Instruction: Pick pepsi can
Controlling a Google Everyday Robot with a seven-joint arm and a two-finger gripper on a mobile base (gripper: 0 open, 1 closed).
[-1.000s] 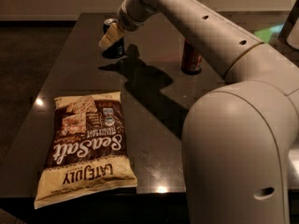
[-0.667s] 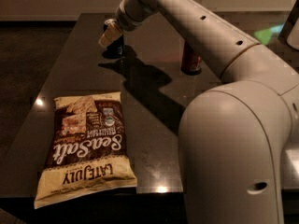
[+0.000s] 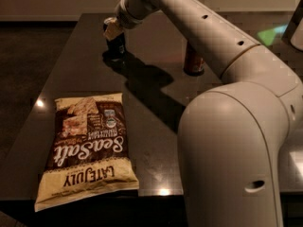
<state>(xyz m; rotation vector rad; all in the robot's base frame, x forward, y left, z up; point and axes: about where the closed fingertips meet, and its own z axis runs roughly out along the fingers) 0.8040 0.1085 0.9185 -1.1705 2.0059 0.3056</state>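
The pepsi can [image 3: 116, 45] is a small dark can standing upright near the far left of the dark table [image 3: 156, 141]. My gripper [image 3: 112, 28] is right at the can's top and covers its upper part. The pale arm reaches to it from the lower right. The can's lower body shows below the gripper, and its shadow falls to the right.
A reddish-brown can [image 3: 193, 60] stands to the right of the pepsi can, partly behind my arm. A large Sea Salt chip bag [image 3: 87, 148] lies flat at the near left of the table. My arm's big base joint [image 3: 232, 160] fills the lower right.
My gripper has shifted slightly upward in the view, so more of the dark can shows beneath it. The chip bag and the reddish can have not moved.
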